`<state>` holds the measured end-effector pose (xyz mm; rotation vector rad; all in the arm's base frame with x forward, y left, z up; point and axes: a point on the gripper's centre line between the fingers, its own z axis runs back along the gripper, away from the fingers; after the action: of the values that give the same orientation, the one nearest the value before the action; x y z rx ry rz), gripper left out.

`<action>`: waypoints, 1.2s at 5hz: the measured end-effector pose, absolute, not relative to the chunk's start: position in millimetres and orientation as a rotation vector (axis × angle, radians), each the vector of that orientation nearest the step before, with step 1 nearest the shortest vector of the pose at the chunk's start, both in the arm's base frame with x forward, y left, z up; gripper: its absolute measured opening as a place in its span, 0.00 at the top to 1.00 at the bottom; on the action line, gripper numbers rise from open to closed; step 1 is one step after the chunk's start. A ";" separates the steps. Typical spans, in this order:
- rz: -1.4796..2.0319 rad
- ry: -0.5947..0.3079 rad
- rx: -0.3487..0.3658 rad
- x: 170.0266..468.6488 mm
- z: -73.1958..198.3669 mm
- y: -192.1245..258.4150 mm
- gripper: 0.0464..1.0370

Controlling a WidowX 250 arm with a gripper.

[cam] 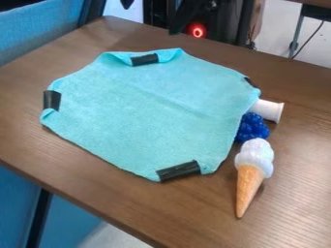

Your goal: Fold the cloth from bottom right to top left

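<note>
The cloth (148, 106) lies spread toward the tabletop's (297, 160) left edge, partly hiding a white tube (270, 110) and blue berries (253, 128). At the far edge, the dark gripper (185, 18) is cut off; its jaws' state cannot be told.

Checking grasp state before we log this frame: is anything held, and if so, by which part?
Nothing held that I can see. Cloth lies spread on the table, nothing gripping its edges; toy ice cream cone rests beside it.
</note>
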<state>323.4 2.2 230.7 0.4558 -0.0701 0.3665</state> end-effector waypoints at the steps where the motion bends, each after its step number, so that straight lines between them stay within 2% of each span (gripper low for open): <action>1: 0.356 -0.043 0.473 325.4 217.8 2.7 0.04; 2: 0.161 -0.086 0.571 326.4 169.0 -8.3 0.04; 3: -0.041 -0.189 0.506 313.7 155.3 -19.9 0.04; 4: -0.246 -0.329 0.327 301.0 155.4 -33.6 0.04; 5: -0.355 -0.408 0.146 286.6 171.0 -46.5 0.04; 6: -0.418 -0.400 -0.002 274.4 172.2 -58.9 0.04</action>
<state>274.4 -58.9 172.2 -0.0020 -0.4003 -0.4181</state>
